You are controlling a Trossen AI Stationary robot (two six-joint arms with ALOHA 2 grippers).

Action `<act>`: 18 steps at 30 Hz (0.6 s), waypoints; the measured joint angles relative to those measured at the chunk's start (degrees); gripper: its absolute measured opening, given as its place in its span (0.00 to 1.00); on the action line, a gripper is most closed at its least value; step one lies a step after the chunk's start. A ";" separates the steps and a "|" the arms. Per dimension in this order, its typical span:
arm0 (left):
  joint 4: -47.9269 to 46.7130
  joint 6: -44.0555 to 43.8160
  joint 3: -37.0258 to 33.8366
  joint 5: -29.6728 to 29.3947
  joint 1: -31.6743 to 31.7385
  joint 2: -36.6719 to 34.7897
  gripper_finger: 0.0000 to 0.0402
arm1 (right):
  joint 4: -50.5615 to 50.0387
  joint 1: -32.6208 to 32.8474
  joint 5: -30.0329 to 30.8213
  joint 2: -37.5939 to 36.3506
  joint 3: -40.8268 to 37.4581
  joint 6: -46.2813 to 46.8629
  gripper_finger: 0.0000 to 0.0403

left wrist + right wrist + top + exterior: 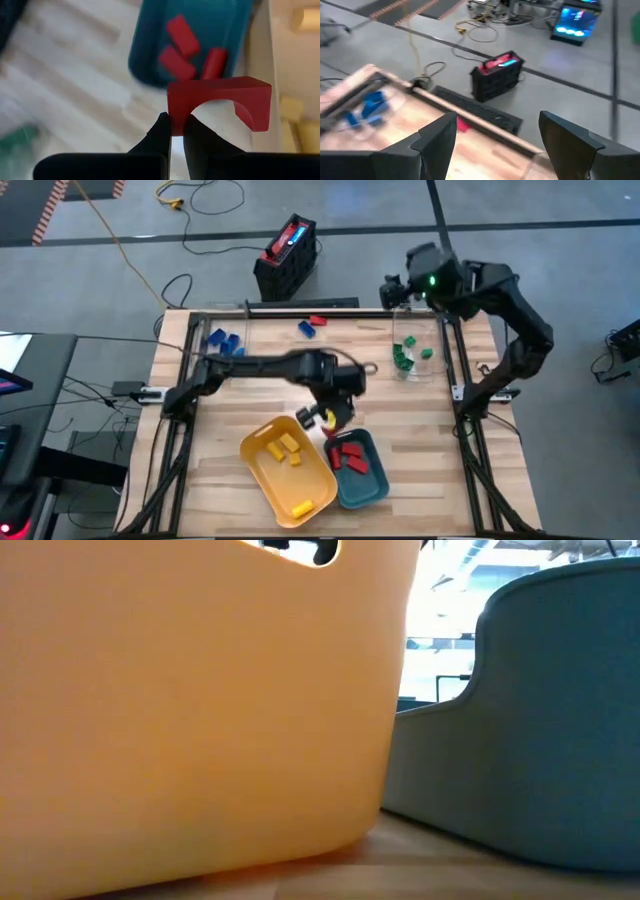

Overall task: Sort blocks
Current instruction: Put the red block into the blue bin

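The left gripper [171, 131] was clamped on a red arch-shaped plastic block [218, 101] above the teal oblong tray [366, 483] near the worktop's front edge. The right gripper [495, 135] hung open over the far right corner.

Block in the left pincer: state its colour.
Red; the arch-shaped block shows best in the left wrist view.

two trays near the worktop's front edge — one yellow tray [262, 463], one teal tray [374, 484]. four yellow blocks [284, 446] in the yellow tray, three red blocks [349, 457] in the teal one, a fourth red block [218, 97] in the left claw [171, 131]. two claws — left and right claw [497, 137].
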 joint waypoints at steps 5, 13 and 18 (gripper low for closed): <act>12.14 -1.57 -5.01 -1.16 -3.54 0.07 0.05 | 0.19 7.39 4.35 1.01 0.00 4.64 0.74; 20.07 -4.16 -14.05 -0.97 -5.63 0.06 0.06 | -1.55 13.49 8.37 2.87 -0.07 10.01 0.74; 22.22 -4.19 -17.26 2.01 -7.77 0.06 0.14 | -1.82 13.28 8.54 3.53 -0.07 9.99 0.74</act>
